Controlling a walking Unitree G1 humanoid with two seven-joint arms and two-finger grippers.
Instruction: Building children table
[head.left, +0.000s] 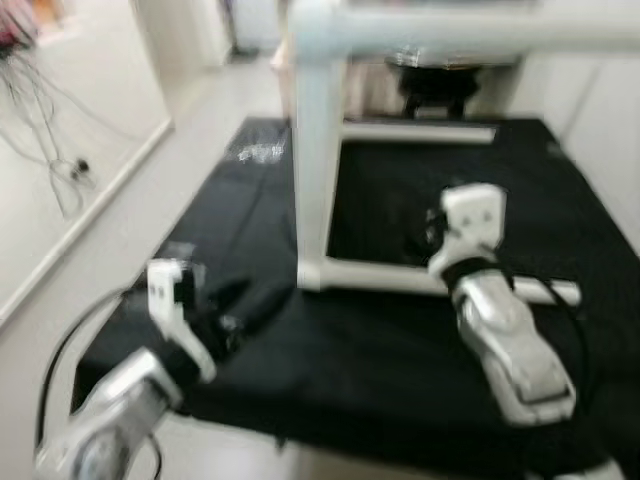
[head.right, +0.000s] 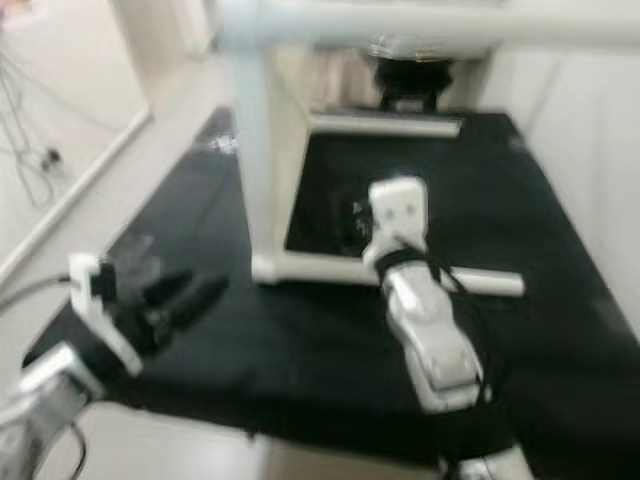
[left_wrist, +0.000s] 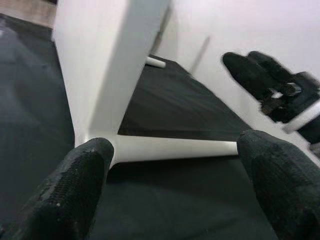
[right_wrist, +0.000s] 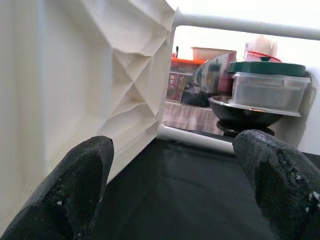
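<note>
both claws (left_wrist: 172, 165) (right_wrist: 175, 170) apart (right wrist: bowl (right_wrist: 243, 111), lidded tub (right_wrist: 269, 89)) near white frame (head.left: 318, 150)

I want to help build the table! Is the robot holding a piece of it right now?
No, nothing is held. The left gripper and right gripper are both open, near the white table frame on the black mat.

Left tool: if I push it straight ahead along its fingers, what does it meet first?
Likely the white table frame, at the corner where its upright joins the lower rail. The left tool is open; depth is uncertain.
</note>
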